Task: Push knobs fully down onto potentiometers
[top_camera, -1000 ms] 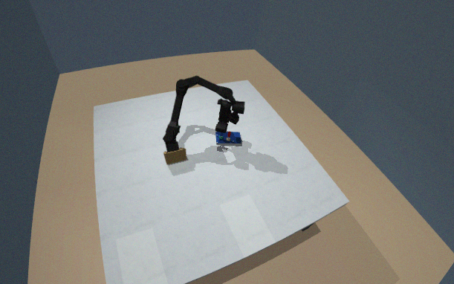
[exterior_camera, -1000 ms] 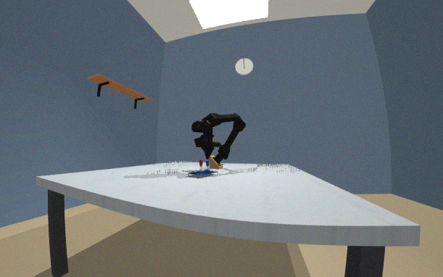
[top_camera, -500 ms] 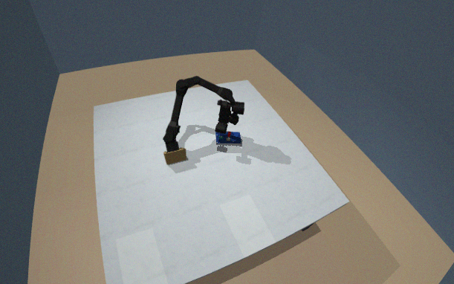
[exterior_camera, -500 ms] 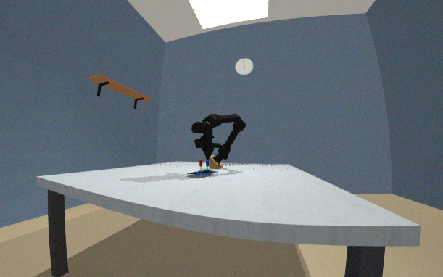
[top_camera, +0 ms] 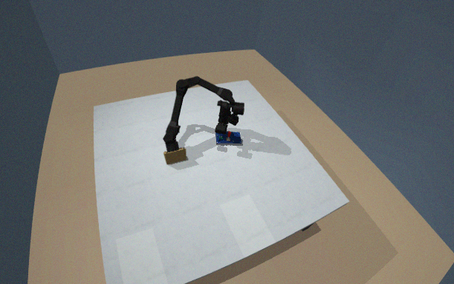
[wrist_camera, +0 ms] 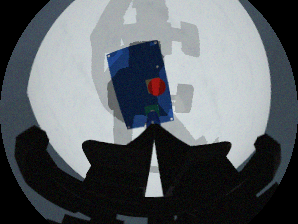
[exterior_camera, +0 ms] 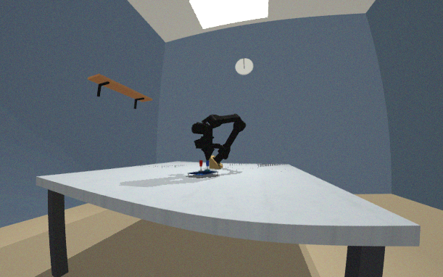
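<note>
The blue circuit board [top_camera: 235, 140] [exterior_camera: 203, 172] [wrist_camera: 131, 82] stands low on the table. A red knob [top_camera: 229, 134] [exterior_camera: 201, 163] [wrist_camera: 156, 86] stands upright over it, raised above the board on its shaft. A blue knob [exterior_camera: 207, 164] [wrist_camera: 153, 118] stands beside it at a like height, above a green part [wrist_camera: 152, 108]; the gripper hides it in the top view. My gripper [top_camera: 221, 131] [exterior_camera: 207, 159] [wrist_camera: 153, 127] is shut and empty. Its fingertips are right at the top of the blue knob; whether they touch it I cannot tell.
The arm's tan base block [top_camera: 175, 156] [exterior_camera: 215, 163] stands on the white table [top_camera: 142, 193] [exterior_camera: 265, 199] near the board. The arm arches over from the base. A shelf [exterior_camera: 120, 87] and a clock [exterior_camera: 244, 67] are on the walls, far from the arm.
</note>
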Tool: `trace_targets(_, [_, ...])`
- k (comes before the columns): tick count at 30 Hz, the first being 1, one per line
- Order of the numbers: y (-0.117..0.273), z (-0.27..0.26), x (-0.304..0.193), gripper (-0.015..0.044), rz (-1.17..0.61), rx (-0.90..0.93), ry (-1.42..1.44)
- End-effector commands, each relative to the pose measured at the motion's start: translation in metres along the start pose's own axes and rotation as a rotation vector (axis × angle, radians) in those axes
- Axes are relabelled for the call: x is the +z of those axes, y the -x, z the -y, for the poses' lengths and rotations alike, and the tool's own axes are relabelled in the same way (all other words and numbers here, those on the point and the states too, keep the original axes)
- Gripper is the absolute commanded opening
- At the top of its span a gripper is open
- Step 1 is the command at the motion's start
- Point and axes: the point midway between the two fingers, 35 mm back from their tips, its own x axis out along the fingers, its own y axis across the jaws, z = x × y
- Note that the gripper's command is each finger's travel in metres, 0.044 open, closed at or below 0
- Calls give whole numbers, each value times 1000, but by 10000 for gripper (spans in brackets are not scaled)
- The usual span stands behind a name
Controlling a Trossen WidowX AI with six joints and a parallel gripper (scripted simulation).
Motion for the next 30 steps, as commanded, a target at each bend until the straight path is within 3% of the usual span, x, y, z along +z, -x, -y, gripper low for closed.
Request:
trace_targets(1, [-1, -1, 0, 0, 1, 4, -5])
trace_targets(30, [-6, -1, 0, 0, 1, 4, -5])
